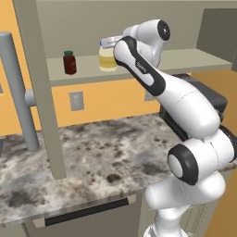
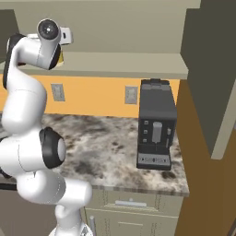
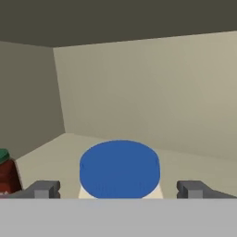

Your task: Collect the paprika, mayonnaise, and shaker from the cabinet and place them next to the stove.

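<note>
The mayonnaise (image 1: 108,59) is a pale cream jar with a blue lid (image 3: 119,169), standing on the cabinet shelf (image 1: 185,60). My gripper (image 3: 119,189) is open, reaching into the cabinet just above the jar. One fingertip (image 3: 45,189) stands on each side of the lid, with a gap to the lid on both sides. The paprika (image 1: 70,62), a dark red jar with a green lid, stands further left on the same shelf and shows at the left edge of the hand view (image 3: 6,173). The shaker and the stove are out of view.
The open cabinet door with its grey bar handle (image 1: 17,92) hangs at the left. A black coffee machine (image 2: 156,129) stands on the marble counter (image 1: 102,148) below the shelf. Two wall outlets (image 2: 131,94) sit on the orange backsplash.
</note>
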Controlling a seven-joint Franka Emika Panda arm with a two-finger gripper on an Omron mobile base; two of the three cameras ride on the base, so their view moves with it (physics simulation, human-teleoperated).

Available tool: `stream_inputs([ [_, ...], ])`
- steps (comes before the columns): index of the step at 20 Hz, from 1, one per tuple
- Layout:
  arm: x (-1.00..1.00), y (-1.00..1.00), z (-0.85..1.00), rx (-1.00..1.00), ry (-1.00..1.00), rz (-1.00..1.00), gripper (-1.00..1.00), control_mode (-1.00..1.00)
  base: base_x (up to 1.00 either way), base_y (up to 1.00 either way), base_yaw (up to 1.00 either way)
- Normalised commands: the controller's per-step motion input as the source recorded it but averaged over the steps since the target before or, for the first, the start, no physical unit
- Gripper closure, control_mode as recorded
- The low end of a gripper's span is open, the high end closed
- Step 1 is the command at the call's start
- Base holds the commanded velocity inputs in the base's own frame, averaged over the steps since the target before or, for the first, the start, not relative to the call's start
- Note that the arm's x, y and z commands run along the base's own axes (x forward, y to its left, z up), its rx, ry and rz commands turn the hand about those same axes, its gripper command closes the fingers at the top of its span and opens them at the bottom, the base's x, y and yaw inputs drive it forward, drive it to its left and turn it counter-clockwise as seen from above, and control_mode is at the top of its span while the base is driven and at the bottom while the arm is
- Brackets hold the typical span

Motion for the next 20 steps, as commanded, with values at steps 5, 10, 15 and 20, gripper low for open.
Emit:
stream_inputs([
  [5, 0.11, 0.02, -0.05, 0.0, 0.0, 0.0, -1.0, -1.0, 0.0, 0.0, 0.0],
  [10, 0.11, 0.04, -0.06, 0.0, 0.0, 0.0, -1.0, -1.0, 0.0, 0.0, 0.0],
  [15, 0.12, 0.01, -0.09, 0.0, 0.0, 0.0, -1.0, -1.0, 0.0, 0.0, 0.0],
  [20, 0.07, 0.07, -0.16, 0.0, 0.0, 0.0, -1.0, -1.0, 0.0, 0.0, 0.0],
])
